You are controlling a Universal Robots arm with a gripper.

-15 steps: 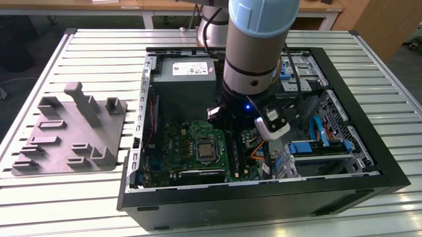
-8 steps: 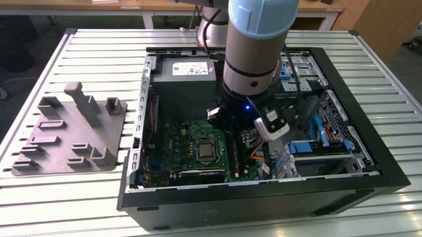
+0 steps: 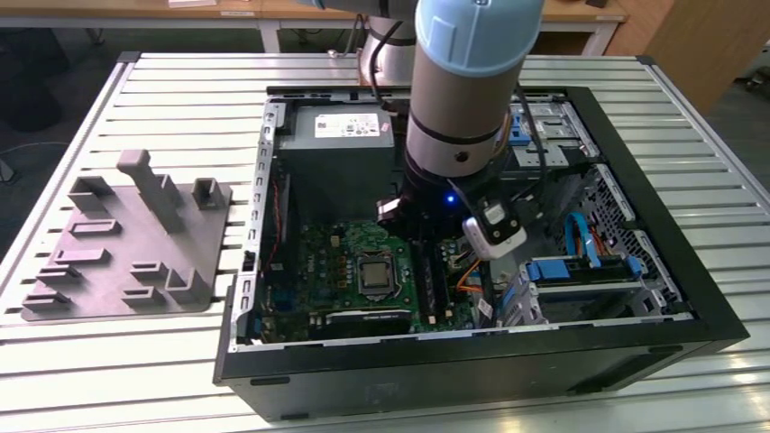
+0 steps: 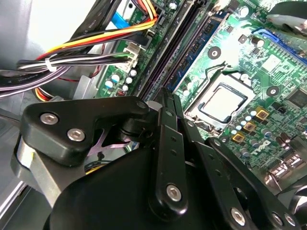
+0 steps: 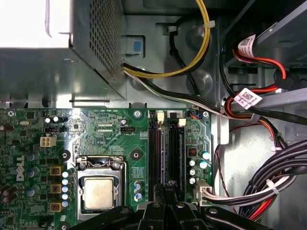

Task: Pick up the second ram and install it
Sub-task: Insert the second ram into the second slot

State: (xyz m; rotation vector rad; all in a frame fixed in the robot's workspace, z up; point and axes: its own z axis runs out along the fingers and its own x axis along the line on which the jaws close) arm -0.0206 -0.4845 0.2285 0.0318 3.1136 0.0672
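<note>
Because the black linkage sits in front of the lens, you see little of the gripper (image 4: 166, 96) tips in the second wrist view. The fingers (image 4: 165, 127) are drawn together with no gap visible; whether anything is pinched between them is hidden. Just beyond the fingertips run the black memory slots (image 5: 154, 153) of the motherboard (image 5: 110, 124). The second ram (image 4: 200, 48) looks to be the dark blue strip standing along those slots, on the processor (image 5: 98, 191) side; you can't tell contact. In the exterior view the arm (image 3: 463, 90) covers the slots inside the case (image 3: 481, 379). A grey fixture (image 3: 121, 244) lies well apart on the table (image 3: 144, 361).
</note>
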